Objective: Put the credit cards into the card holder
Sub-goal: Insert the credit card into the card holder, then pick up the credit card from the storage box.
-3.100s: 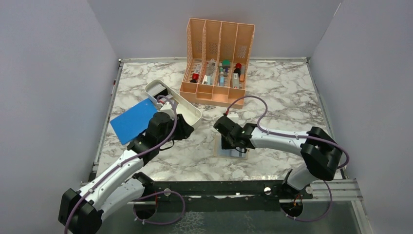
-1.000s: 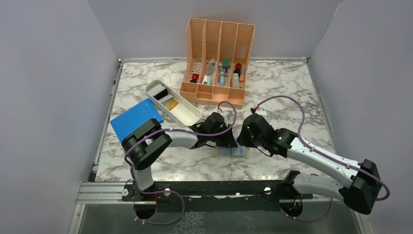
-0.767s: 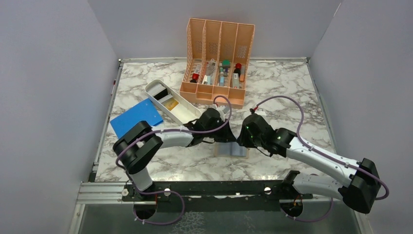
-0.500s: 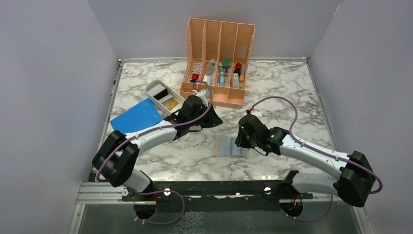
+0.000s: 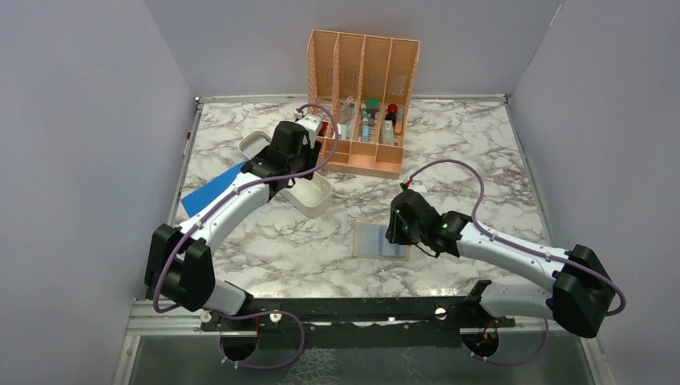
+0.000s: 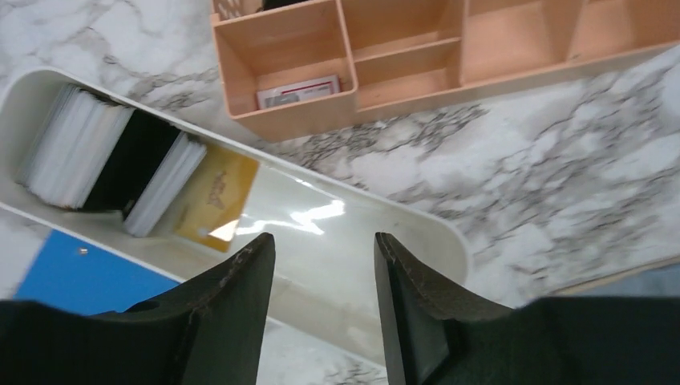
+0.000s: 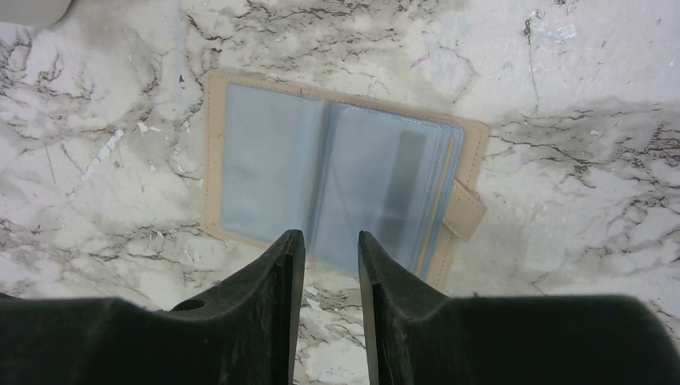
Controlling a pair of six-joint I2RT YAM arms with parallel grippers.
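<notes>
The tan card holder (image 5: 380, 241) lies open and flat on the marble, its clear sleeves (image 7: 337, 188) facing up, with a dark strip showing in the right-hand sleeve. My right gripper (image 5: 398, 228) hovers over its near right edge; the jaws (image 7: 330, 237) stand a little apart with nothing between them. A gold credit card (image 6: 216, 200) lies in the white tray (image 6: 417, 233) beside an upright stack of white and black cards (image 6: 104, 160). My left gripper (image 5: 287, 164) hangs above the tray's bare middle, open (image 6: 321, 241) and empty.
The orange slotted rack (image 5: 361, 104) with small items stands behind the tray; its front compartments (image 6: 289, 80) are close to my left fingers. A large blue sheet (image 5: 210, 192) lies left of the tray. Grey walls close in the table on three sides.
My left arm has swung from the card holder back to the white tray, and its jaws have opened. My right gripper has shifted only slightly beside the holder.
</notes>
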